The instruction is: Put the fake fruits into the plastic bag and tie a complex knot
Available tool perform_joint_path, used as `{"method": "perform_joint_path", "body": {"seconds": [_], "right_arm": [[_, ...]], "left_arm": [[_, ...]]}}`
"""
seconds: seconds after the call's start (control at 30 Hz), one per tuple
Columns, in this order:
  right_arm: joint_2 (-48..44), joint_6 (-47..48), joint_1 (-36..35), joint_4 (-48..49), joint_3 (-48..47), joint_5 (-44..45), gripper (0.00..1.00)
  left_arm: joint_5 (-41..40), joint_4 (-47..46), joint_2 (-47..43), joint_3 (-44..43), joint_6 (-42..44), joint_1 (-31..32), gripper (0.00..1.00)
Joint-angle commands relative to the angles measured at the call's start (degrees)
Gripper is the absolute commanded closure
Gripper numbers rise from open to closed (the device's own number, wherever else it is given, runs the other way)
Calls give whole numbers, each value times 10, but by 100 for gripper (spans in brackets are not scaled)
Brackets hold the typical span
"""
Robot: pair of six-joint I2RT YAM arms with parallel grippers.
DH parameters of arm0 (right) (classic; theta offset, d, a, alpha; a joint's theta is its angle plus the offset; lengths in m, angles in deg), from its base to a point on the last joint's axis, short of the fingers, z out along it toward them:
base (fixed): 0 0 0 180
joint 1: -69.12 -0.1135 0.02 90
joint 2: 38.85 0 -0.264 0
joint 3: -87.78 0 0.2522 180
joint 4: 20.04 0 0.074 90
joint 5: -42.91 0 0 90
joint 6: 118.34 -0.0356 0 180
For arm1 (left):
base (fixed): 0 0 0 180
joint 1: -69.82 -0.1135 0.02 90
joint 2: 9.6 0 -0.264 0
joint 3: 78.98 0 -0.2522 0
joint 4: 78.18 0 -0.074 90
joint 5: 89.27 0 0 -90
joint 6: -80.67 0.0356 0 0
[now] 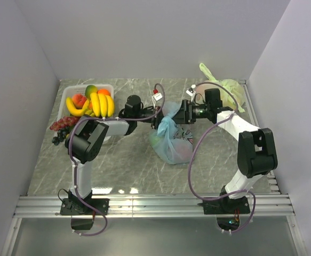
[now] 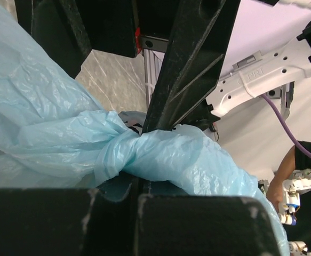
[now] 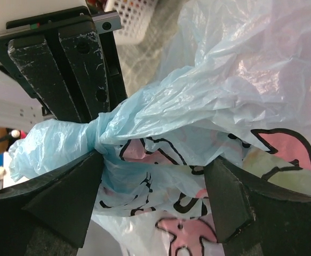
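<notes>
Thin, crinkled, translucent plastic bag (image 3: 208, 90); glossy plastic fruits (image 1: 94, 101); scuffed matt black left tool (image 2: 139, 192).

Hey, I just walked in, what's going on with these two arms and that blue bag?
Both arms meet over the light-blue plastic bag at mid-table, working on tying it. The left hand is shut on the twisted bunch of handle plastic. The right hand is open, its fingers straddling the bag just below that twist. Bananas and other fruit sit in the white basket at the back left, with grapes beside it.
</notes>
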State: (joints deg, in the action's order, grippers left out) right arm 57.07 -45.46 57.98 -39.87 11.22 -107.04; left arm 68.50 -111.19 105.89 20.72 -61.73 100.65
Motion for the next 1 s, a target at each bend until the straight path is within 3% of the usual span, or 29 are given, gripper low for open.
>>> {"method": "perform_joint_path", "body": {"seconds": [0.0, 0.2, 0.5, 0.73, 0.83, 0.97], "right_arm": [[-33, 76, -13, -112, -16, -95, 17], [-36, 198, 13, -253, -28, -117, 22], [-21, 200, 46, -258, -73, -113, 31], [-21, 271, 7, -300, -48, -69, 28], [-30, 247, -6, -254, -10, -45, 26], [-36, 145, -29, -118, 16, -30, 22]], "left_arm": [[-79, -39, -11, 2, 10, 22, 100], [-80, -74, -6, 12, -22, 13, 100], [-56, -66, -22, 14, -9, 12, 100], [-64, -170, -3, -2, -107, 15, 100], [-65, -191, 3, -11, -119, 18, 100], [-62, -213, 7, -11, -133, 23, 99]]}}
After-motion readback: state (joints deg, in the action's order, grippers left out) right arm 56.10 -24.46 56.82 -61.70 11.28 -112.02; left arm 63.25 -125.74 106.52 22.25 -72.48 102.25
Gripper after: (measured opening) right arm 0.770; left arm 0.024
